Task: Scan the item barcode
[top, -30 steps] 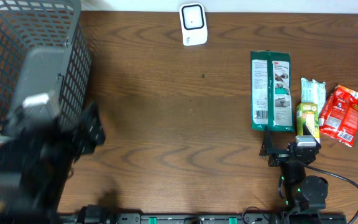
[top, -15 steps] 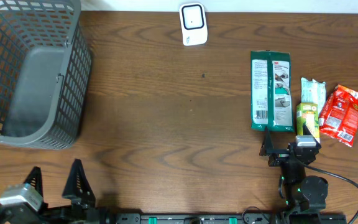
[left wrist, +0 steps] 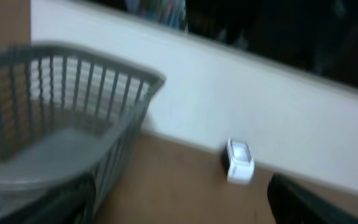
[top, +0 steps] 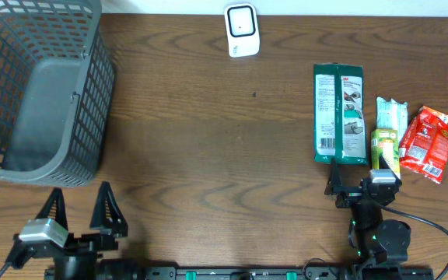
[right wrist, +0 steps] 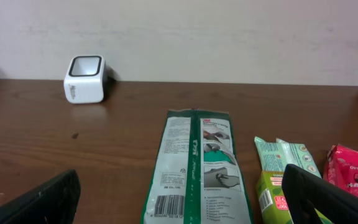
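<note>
Left tool (top: pixel 79 210) and right tool (top: pixel 362 189) spread, empty. We fear grabbing the green packet (top: pixel 339 113) drags the small packets (top: pixel 389 118) crowded just right.

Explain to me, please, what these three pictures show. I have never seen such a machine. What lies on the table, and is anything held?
Two robot arms stand at a wooden table. One picture looks down from above; the other two come from a camera on each wrist. Each arm ends in a two-finger tool. The left tool and the right tool are both open and hold nothing. On the table are a grey basket, a white scanner, a dark green packet, a pale green packet and a red packet.
</note>
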{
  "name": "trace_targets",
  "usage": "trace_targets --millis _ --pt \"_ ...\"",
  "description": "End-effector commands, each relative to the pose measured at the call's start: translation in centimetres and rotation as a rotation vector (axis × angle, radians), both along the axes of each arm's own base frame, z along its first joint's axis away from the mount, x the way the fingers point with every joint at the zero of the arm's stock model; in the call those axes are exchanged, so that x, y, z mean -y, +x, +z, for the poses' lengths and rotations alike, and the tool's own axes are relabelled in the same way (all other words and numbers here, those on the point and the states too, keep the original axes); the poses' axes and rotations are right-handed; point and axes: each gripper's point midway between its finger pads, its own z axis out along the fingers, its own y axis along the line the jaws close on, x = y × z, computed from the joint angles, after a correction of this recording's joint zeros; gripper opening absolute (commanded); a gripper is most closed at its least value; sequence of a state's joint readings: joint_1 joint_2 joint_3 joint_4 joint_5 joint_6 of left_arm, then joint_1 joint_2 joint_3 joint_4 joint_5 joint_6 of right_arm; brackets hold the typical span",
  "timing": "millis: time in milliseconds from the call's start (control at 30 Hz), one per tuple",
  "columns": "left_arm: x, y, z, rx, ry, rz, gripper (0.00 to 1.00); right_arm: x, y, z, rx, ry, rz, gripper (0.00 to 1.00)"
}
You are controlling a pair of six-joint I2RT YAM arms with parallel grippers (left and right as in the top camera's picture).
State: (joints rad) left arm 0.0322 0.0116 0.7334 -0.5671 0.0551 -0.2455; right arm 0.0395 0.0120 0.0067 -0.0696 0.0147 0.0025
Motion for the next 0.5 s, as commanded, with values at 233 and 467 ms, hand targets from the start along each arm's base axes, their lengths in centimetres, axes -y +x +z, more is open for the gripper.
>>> trace_targets --millis 233,467 --pt "0.8 2.1 4.8 0.386 0.000 -0.057 0.89 0.3 0.0 0.0 0.002 -0.007 -0.014 0.99" --pt "0.8 5.4 -0.3 0.321 -0.002 -0.063 0.89 0.3 0.0 0.0 0.002 -0.007 -0.014 0.99"
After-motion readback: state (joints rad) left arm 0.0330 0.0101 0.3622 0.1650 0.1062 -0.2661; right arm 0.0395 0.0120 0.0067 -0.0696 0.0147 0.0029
